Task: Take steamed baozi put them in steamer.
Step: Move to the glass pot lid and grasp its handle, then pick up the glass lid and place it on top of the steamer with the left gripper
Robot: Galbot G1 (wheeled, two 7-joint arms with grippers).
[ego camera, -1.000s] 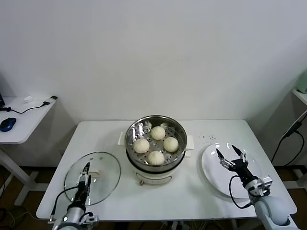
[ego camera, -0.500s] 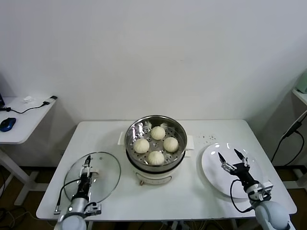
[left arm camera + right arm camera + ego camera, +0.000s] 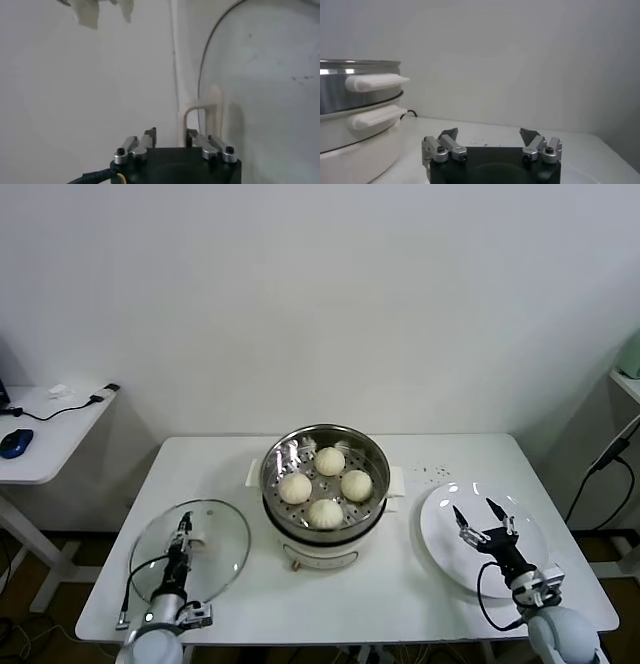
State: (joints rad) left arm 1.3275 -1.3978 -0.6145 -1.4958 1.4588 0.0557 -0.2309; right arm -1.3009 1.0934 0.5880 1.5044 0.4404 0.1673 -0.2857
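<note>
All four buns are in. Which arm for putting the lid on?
Left. The left gripper is already at the white handle of the glass lid, beside the steamer. The right gripper hovers open over the plate, across the steamer from the lid.

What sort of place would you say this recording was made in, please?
Probably an office or lab set up as a kitchen test bench: a white table against a bare wall, a steamer, and a side desk with a computer mouse.
</note>
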